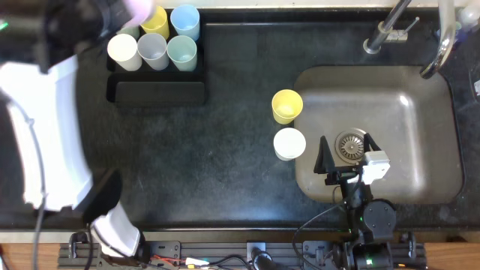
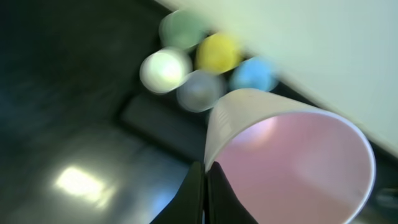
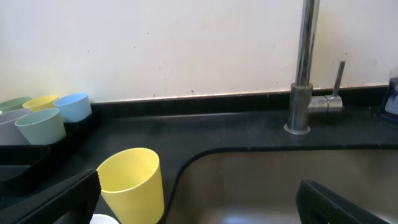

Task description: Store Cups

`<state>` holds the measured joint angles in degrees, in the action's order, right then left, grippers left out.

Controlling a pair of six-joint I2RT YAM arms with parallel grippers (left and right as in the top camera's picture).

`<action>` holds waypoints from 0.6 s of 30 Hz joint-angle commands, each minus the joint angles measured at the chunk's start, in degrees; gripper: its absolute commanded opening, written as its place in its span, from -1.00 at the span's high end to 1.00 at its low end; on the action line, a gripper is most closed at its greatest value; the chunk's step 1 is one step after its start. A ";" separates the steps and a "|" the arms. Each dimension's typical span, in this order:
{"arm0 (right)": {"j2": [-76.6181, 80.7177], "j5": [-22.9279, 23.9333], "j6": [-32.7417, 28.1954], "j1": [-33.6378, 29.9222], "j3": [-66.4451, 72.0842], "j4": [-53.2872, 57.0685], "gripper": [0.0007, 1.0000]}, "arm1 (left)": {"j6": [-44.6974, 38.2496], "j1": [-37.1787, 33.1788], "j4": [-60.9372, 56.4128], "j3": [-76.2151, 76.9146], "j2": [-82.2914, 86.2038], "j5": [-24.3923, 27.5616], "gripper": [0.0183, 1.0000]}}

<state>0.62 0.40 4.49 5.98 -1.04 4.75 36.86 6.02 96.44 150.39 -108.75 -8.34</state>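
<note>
Left gripper (image 2: 204,177) pinches my smooth pink cup (image 2: 292,162) by its thin wall near the black tray (image 1: 157,93) (pastel cups (image 1: 154,49) upright inside). R gripper (image 1: 346,154) gapes over steel sink (image 1: 420,112); yellow cup (image 1: 286,106), white cup (image 1: 289,143) on speckled counter (image 1: 225,165).

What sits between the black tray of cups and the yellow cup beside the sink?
Nothing; in the top view the dark countertop between the tray and the yellow cup is bare.
</note>
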 commanded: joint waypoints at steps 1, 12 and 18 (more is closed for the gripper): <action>-0.42 0.09 0.24 -0.44 0.76 -0.33 -0.99 | 4.57 -4.94 -0.37 -27.69 6.19 -5.70 0.96; -0.42 0.07 0.24 -0.44 0.76 -0.33 -1.00 | 6.34 -17.99 -25.68 -53.94 8.81 7.80 0.96; -0.42 0.07 0.24 -0.44 0.76 -0.31 -1.00 | 7.28 -17.84 -28.52 -53.94 5.01 8.59 0.96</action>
<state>0.64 0.43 4.47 5.98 -1.04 4.73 42.50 -12.10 69.47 96.01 -101.30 -1.78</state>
